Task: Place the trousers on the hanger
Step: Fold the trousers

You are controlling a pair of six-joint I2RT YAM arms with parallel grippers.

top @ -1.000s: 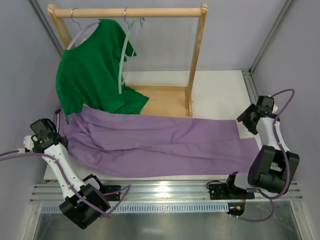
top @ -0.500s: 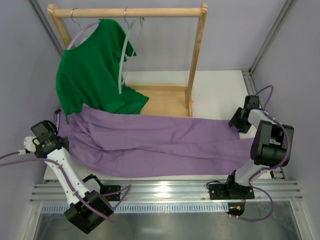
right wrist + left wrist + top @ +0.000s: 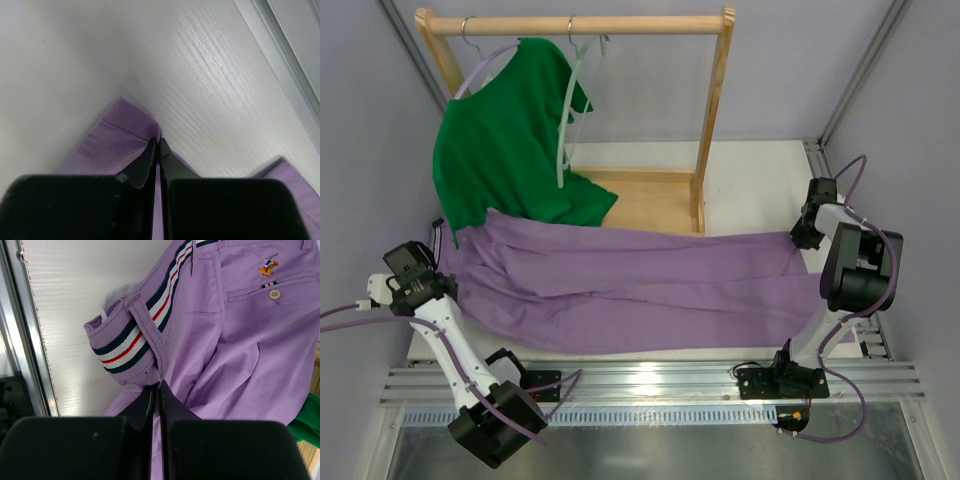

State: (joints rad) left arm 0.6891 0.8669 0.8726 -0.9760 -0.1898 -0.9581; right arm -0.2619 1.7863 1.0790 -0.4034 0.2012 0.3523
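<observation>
**Bright, even light; blur only close to the wrist lenses**

Diffuse overhead light fills the top view, which is sharp throughout, with soft, faint shadows. A white glare patch sits on the metal rail (image 3: 650,375) at the near edge. In both wrist views the black fingers (image 3: 142,407) sit against the lens, blurred and nearly featureless. The table (image 3: 215,75) carries a bright streak of sheen. The trousers (image 3: 235,340) are crisp, their stitching legible.
</observation>
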